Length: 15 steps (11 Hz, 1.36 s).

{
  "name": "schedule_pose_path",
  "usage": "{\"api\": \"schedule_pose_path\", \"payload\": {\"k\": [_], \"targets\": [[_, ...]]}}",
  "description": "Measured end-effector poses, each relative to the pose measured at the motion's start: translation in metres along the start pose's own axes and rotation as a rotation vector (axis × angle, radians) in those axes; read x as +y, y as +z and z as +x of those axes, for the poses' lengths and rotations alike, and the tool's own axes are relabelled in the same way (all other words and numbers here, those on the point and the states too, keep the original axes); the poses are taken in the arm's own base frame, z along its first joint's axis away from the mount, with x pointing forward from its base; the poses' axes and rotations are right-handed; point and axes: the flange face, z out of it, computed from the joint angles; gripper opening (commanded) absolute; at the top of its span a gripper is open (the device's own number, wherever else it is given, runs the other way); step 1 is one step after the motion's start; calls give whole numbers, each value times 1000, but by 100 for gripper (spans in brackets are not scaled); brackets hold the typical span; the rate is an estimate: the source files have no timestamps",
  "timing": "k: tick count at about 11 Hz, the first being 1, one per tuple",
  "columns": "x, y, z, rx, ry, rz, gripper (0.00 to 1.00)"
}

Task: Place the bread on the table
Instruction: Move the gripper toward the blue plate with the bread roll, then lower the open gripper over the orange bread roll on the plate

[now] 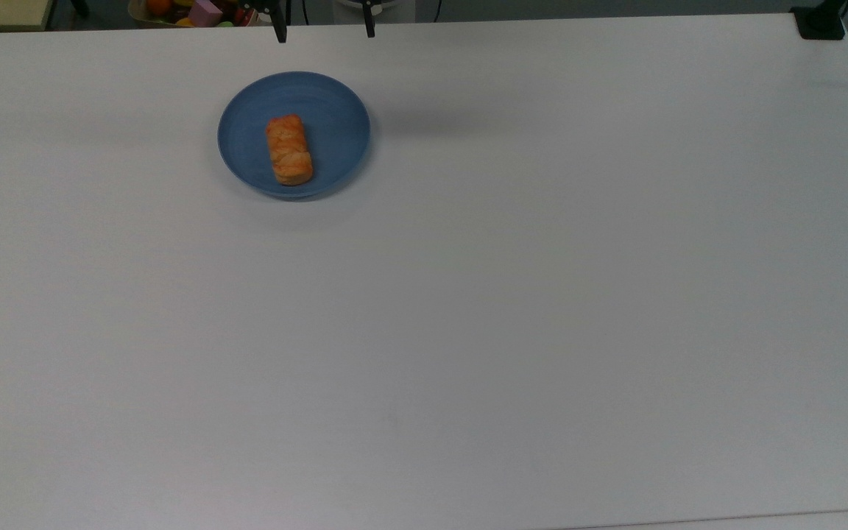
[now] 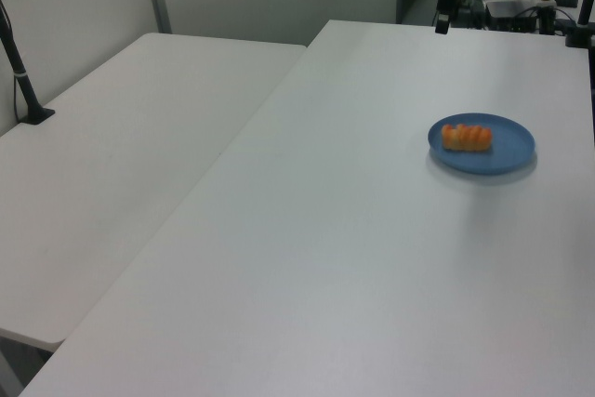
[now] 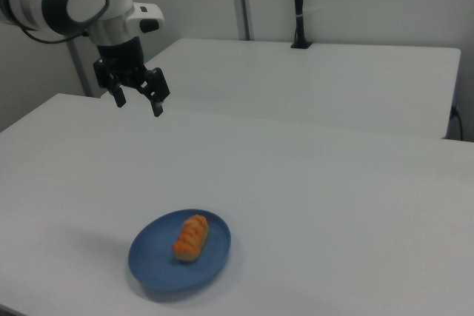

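The bread point(image 1: 289, 149) point(image 2: 466, 137) point(image 3: 191, 237), a small golden-orange loaf, lies in the middle of a round blue plate point(image 1: 336, 110) point(image 2: 513, 150) point(image 3: 152, 266). The plate rests on the white table point(image 1: 468, 294) point(image 2: 353, 230) point(image 3: 333, 175). My gripper point(image 3: 138, 103) point(image 1: 325, 31) hangs open and empty, high above the table, beyond the plate toward the top view's upper edge. Its two black fingertips point(image 1: 280, 33) stand wide apart. Nothing touches the bread.
A second white table point(image 2: 139, 137) point(image 3: 318, 79) adjoins this one. A black post on a clamp point(image 1: 821, 22) point(image 2: 23, 81) point(image 3: 298, 5) stands at its edge. A bin of coloured toys point(image 1: 188, 11) sits past the table's far edge.
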Motion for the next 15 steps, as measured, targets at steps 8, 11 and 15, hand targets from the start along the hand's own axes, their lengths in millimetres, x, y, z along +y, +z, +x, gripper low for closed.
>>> {"api": "schedule_pose_path", "payload": {"k": [8,11,15], "targets": [[14,47,-15,-134,-66,1,100],[18,65,-30,-246,-97,-15,100],[21,92,-44,-329,-101,-17,100]]}}
